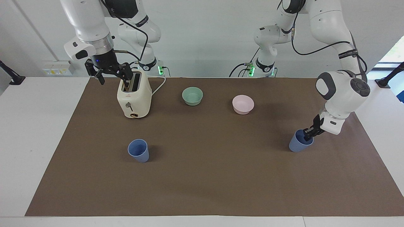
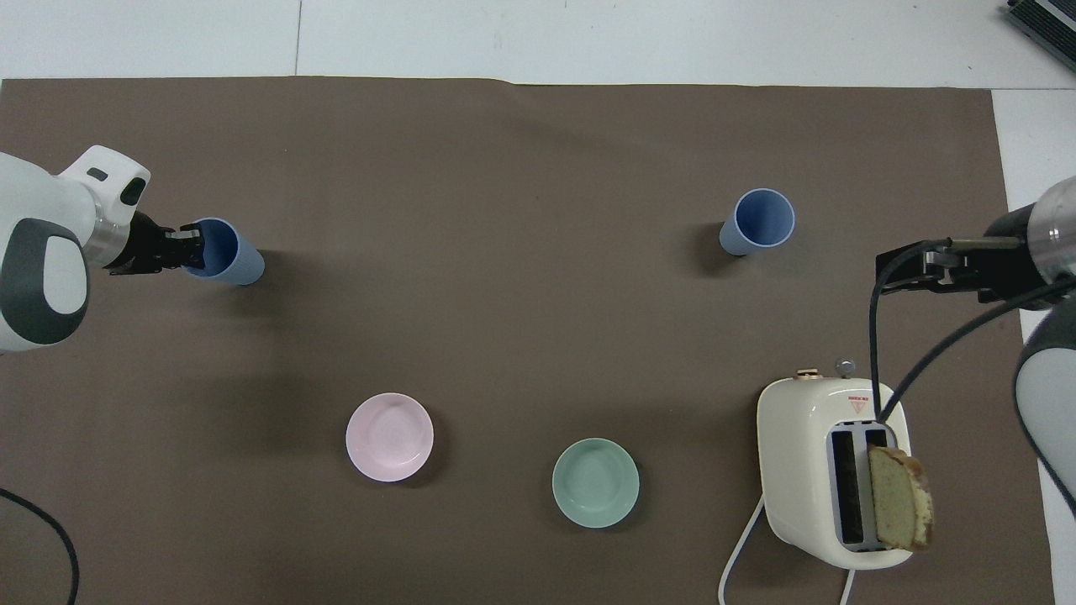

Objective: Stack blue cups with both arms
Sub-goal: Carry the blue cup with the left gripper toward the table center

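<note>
1. left gripper (image 1: 307, 135) is clamped on the rim of one cup (image 1: 299, 142), at the left arm's end.
2. other cup (image 1: 138, 150) stands upright toward the right arm's end, well apart.
3. right gripper (image 1: 109, 73) waits open, up beside the toaster (image 1: 134, 94).

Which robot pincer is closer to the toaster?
The right pincer. It hangs open well above the toaster's height, off its lever end. The left pincer is at the table's other end, shut on a blue cup's rim.

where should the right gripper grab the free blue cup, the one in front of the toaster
Grip the rim of that blue cup: it stands upright with its mouth open, clear of the toaster. The right gripper, open up beside the toaster, would likely do best coming from above, one finger inside the wall.
</note>
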You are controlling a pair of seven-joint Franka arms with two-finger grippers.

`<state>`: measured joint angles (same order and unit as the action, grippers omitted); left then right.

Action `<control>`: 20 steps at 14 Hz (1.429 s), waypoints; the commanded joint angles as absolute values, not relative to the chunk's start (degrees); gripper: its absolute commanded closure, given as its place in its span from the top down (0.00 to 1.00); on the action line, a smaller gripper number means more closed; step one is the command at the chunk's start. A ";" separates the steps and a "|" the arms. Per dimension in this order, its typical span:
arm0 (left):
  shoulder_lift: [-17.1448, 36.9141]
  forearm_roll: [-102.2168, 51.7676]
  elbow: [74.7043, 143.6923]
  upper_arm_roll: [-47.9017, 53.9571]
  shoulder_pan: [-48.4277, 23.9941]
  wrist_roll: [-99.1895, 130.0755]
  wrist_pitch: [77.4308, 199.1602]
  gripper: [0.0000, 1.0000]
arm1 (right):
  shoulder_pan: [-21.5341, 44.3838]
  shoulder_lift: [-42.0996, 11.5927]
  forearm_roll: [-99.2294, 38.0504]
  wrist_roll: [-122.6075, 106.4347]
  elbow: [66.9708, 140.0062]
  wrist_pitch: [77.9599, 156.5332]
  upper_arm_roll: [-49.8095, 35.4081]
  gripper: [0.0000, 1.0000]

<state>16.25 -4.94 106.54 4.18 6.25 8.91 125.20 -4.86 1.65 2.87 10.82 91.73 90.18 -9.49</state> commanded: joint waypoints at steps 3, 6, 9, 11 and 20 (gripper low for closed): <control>16.53 -6.06 99.16 3.69 3.88 10.28 121.13 0.00 | -5.71 2.37 2.81 9.32 92.37 90.53 -9.84 1.00; 16.35 -5.54 95.11 3.60 0.02 16.85 117.96 0.00 | -5.71 2.37 2.81 9.32 92.37 90.53 -9.84 1.00; 16.52 -5.27 93.52 3.52 -5.69 26.42 117.77 0.00 | -5.71 2.37 2.81 9.32 92.37 90.53 -9.84 1.00; 16.44 -4.84 93.52 3.52 -10.35 33.01 118.30 0.00 | -5.71 2.37 2.81 9.32 92.37 90.53 -9.84 1.00; 18.45 2.27 94.92 3.60 -26.36 51.94 122.95 0.00 | -5.71 2.37 2.81 9.32 92.46 90.53 -9.84 1.00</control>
